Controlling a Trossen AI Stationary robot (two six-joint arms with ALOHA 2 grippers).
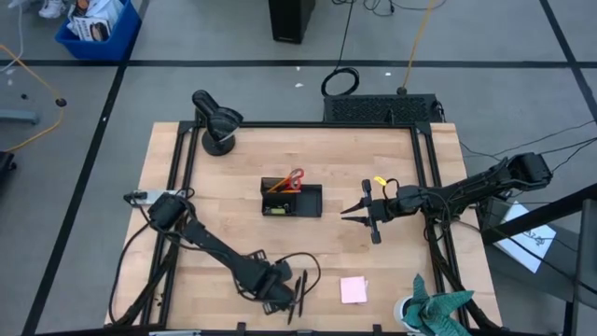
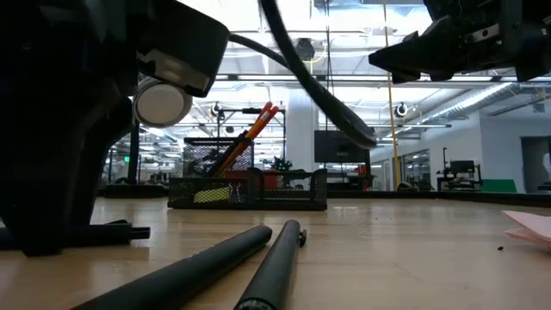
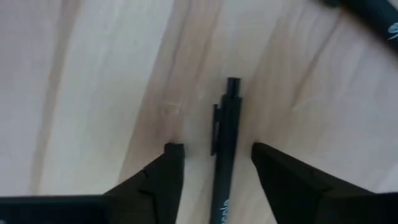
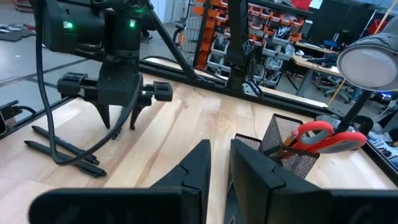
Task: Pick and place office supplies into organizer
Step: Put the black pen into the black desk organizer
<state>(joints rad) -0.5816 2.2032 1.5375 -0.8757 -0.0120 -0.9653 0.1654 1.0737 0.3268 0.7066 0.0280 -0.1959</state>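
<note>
**Left tool astride a pen; right tool idle beside organizer**

Looking straight down first: the black organizer (image 1: pixel 291 200) sits near the middle of the wooden tabletop (image 1: pixel 242 159), with the red-handled scissors (image 1: pixel 295 177) and an orange pencil (image 1: pixel 275 186) standing in its rear cup. The left tool (image 1: pixel 297 301) is low at the near edge of the tabletop, over thin black pens (image 1: pixel 302 289). A pink sticky-note pad (image 1: pixel 354 289) lies just to its right, apart from it. The right tool (image 1: pixel 351 212) hangs just right of the organizer, not touching it. A teal-green cloth (image 1: pixel 437 308) lies at the near right corner; a round black device (image 1: pixel 218 121) stands at the far left.

Low view: two pens (image 2: pixel 267 258) lie side by side in the foreground; the organizer (image 2: pixel 250 191) stands beyond, scissors and pencil upright in it.

Left wrist view: the fingers (image 3: pixel 166 177) are spread, one on each side of a black pen (image 3: pixel 225 149) lying flat on the wood, with a clear gap on both sides.

Right wrist view: the right fingers (image 4: pixel 196 165) stand nearly pressed together with a narrow slit between them, pinching nothing; the mesh cup with scissors (image 4: pixel 323 137) is close by.
</note>
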